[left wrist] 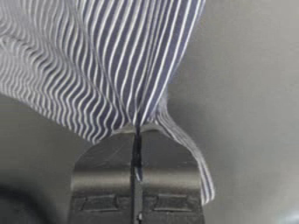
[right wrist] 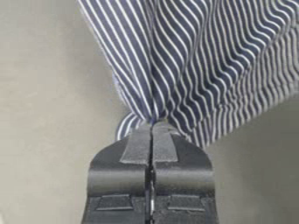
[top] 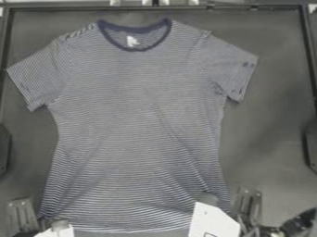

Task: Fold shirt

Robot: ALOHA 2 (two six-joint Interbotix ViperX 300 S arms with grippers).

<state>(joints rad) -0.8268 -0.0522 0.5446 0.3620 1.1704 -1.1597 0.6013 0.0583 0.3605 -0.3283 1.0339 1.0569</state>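
From above, one shirt (top: 133, 125), a short-sleeved T-shirt of soft fabric with fine navy-and-white stripes, lies spread flat on the one dark table (top: 272, 115). Its long axis runs far to near: the solid navy round collar (top: 135, 37) with its small white neck label (top: 131, 41) points to the far edge, and the hem lies at the near edge. Two sleeves spread out, one to the left and one to the right. The body sits a little left of the table's middle. Two grippers are at the hem: the left gripper (top: 60, 225) at the near left corner and the right gripper (top: 208, 200) at the near right corner, each on the cloth.

In the left wrist view, the left gripper (left wrist: 137, 129) has its two dark jaws pressed together, with a bunched fold of the striped shirt (left wrist: 99, 65) pinched between the tips; the cloth fans away from the pinch over the bare grey table (left wrist: 251, 109).

In the right wrist view, the right gripper (right wrist: 152, 124) is likewise clamped tight, its jaws meeting on a gathered corner of the shirt (right wrist: 204, 57), whose stripes spread away from the grip over the table (right wrist: 52, 109).
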